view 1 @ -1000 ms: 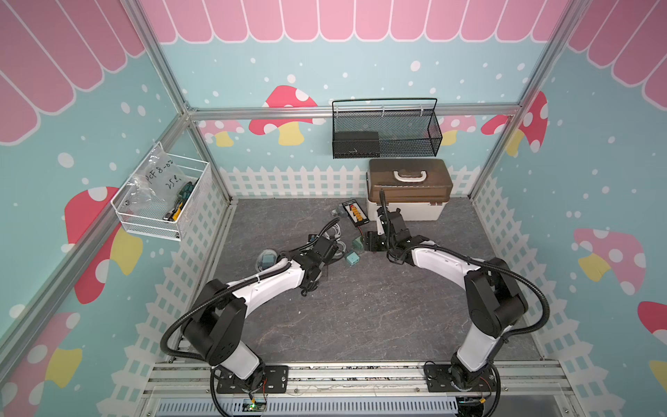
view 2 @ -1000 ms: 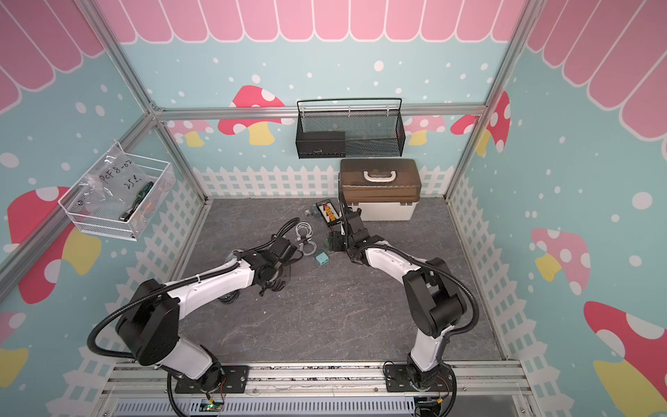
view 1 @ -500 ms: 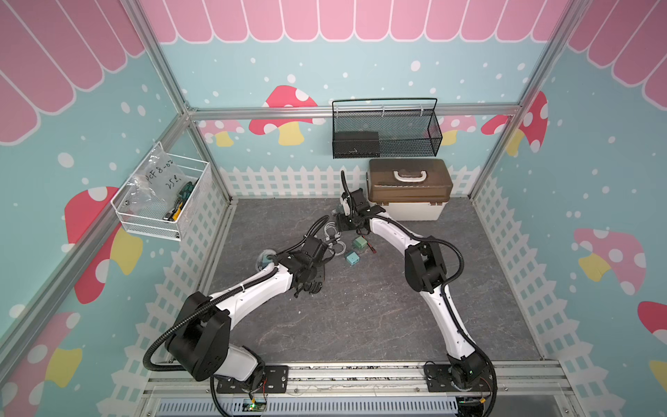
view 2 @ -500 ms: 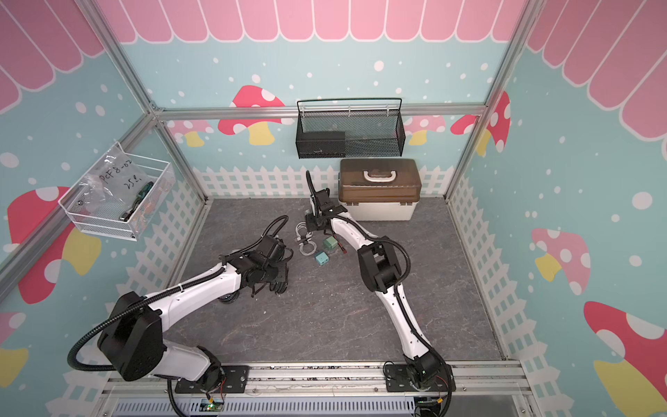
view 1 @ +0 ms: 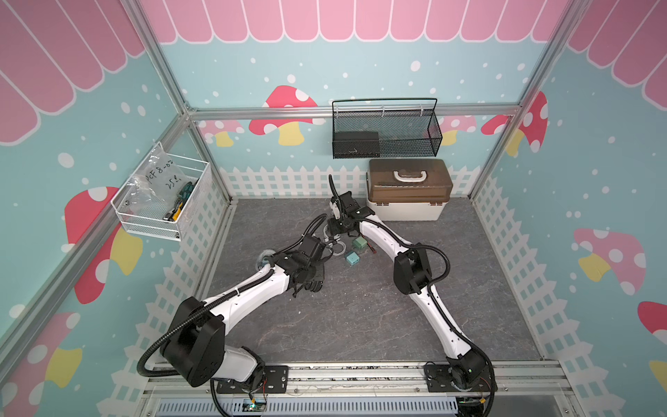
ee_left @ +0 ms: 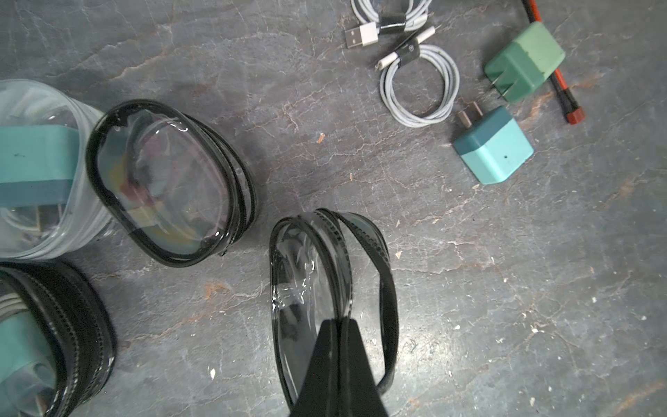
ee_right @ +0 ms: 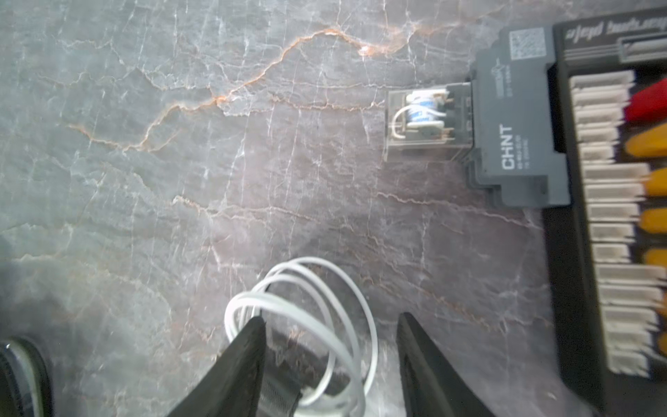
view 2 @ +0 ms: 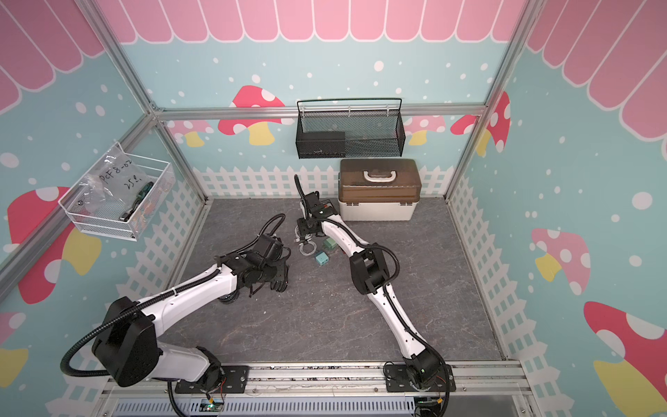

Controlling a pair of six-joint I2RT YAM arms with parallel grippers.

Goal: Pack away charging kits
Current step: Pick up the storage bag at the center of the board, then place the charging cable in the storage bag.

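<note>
While the left gripper (ee_left: 339, 321) is clamped on the black rim of a clear pouch (ee_left: 310, 274), the right gripper (ee_right: 330, 325) stands with jaws apart astride a white cable coil (ee_right: 301, 285) toward the far edge of the worktop (view 1: 361, 317); a teal adapter (ee_left: 493, 148), a green adapter (ee_left: 523, 61) and a second coil (ee_left: 420, 86) lie close by.

Both top views: set high at front of cell, tilted down & fwd over grey floor (view 1: 361, 317) toward back wall (view 1: 343, 65); far off, wide, whole scene in frame, nearly equal w/ small sideways offset. Left wrist cam: close, facing almost straight down past left gripper (ee_left: 339, 323), pinched on clear pouch (ee_left: 310, 289). Right wrist cam: v. close, angled down at floor past right gripper (ee_right: 331, 317), jaws apart. Shared betw. left wrist & top views: light teal adapter (ee_left: 494, 148), same adapter (view 1: 352, 257) in a top view.
</note>
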